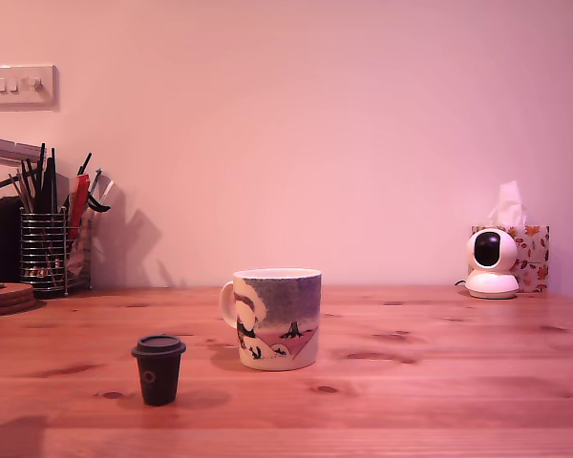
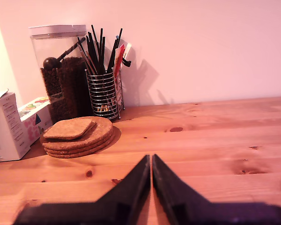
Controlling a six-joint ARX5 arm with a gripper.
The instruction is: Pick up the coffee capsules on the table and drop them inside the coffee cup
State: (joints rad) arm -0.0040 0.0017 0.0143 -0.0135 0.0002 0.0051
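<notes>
Your gripper is clenched on nothing, the two dark fingers pressed tip to tip with only a hairline seam between them, hanging over bare planks of the desk. Out of the wrist view you're looking at a stack of cork coasters, a wire pen holder stuffed with pens behind it, a clear jar of dark grounds against the wall, and white boxes off at the desk's end. No capsule or mug in that view. Switch to the exterior view: the mug stands upright about mid-desk, handle turned to the exterior view's left, painted side facing you. The dark capsule stands on its narrow end, rim up, nearer the front edge and toward the exterior view's left of the mug, clearly apart from it. I see only that one capsule; no blue one shows, and the mug's inside is hidden. At the back edge, a small white camera sits in front of a tissue box on the exterior view's right. A light switch is on the wall.
</notes>
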